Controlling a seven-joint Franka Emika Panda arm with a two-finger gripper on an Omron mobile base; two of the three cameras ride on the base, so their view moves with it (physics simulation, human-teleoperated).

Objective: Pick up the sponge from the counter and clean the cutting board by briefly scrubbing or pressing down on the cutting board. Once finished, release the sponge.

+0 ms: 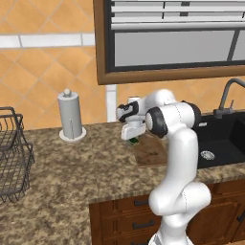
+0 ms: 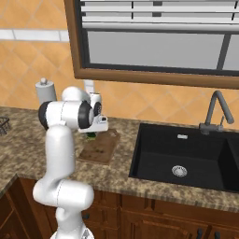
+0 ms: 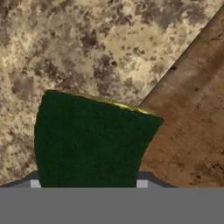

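Gripper [image 1: 133, 139] closed on the sponge [image 3: 89, 140], jaws clamped on its two sides, dark green block with a thin yellow edge at its far end filling the lower middle of the hand view. Sponge [image 1: 134, 141] peeking out green just below the white hand in the left base view, and likewise [image 2: 91, 136] in the right base view. Directly under the gripper, the edge where the cutting board [image 3: 192, 118] meets the counter [image 3: 87, 43]: brown wood on one side of the sponge, speckled granite on the other and beyond it. Cannot tell whether the sponge touches either surface or hangs just above. Board [image 2: 99, 148] lying flat under and nearer than the hand, between it and the robot's base. Black sink [image 2: 186, 158] well off to the gripper's right, paper towel roll [image 1: 71, 116] off to its left, wire basket [image 1: 12, 158] further left still
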